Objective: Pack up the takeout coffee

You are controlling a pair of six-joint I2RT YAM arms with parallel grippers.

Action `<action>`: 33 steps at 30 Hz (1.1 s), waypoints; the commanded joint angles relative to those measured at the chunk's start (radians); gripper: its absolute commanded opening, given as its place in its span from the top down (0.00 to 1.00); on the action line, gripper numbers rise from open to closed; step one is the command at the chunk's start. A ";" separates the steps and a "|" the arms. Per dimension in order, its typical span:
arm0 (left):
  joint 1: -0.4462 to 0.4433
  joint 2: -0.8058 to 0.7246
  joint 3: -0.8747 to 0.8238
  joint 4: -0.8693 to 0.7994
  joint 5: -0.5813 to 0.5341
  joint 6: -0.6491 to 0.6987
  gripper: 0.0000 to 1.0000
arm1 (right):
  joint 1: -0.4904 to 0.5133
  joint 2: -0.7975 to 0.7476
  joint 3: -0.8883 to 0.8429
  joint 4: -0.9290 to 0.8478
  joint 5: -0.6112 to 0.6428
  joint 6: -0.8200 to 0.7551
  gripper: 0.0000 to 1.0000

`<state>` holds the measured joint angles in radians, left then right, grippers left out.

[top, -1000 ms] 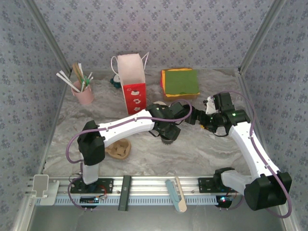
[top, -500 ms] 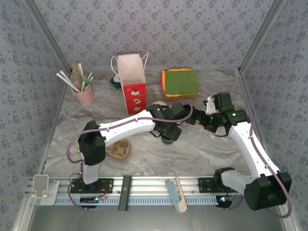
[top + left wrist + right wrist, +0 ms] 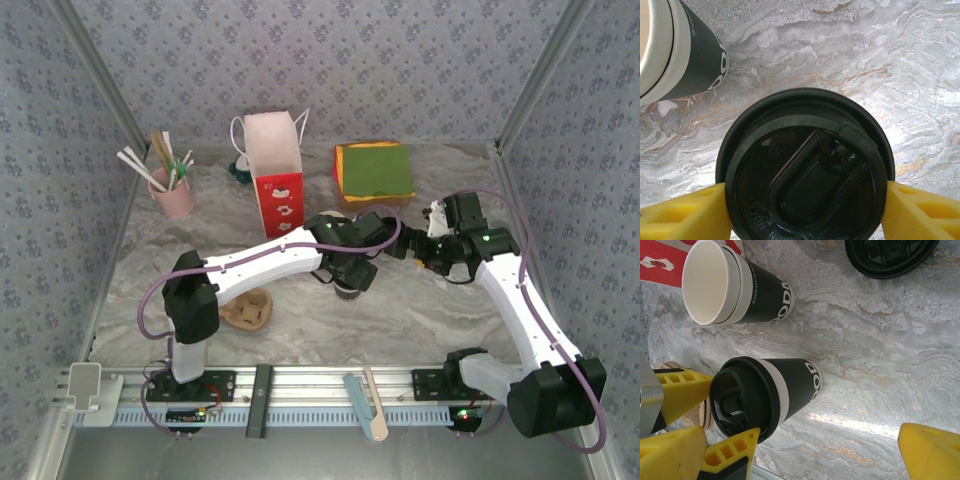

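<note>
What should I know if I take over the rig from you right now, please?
Left gripper: shut on the lidded cup, mid-table.
Right gripper: open, empty, beside it.
Open cup stands near the red paper bag; a loose black lid lies beyond.
Done: lidded cup gripped.
Left: neither cup is in the cardboard carrier or bag yet.

A grey marbled tabletop bears a pink straw-filled cup, a red-and-white paper bag, a green-topped napkin stack, a brown cardboard carrier, an open dark paper cup and a loose black round lid.
</note>
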<state>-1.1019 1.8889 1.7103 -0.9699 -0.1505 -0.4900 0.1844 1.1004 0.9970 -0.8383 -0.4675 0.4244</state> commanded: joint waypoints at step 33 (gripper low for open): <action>-0.007 0.010 0.024 -0.057 -0.032 -0.002 0.28 | -0.003 -0.005 -0.012 0.002 -0.020 -0.003 0.00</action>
<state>-1.1019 1.8954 1.7012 -0.9775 -0.1673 -0.4904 0.1844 1.1004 0.9916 -0.8345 -0.4683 0.4248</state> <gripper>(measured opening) 0.718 0.998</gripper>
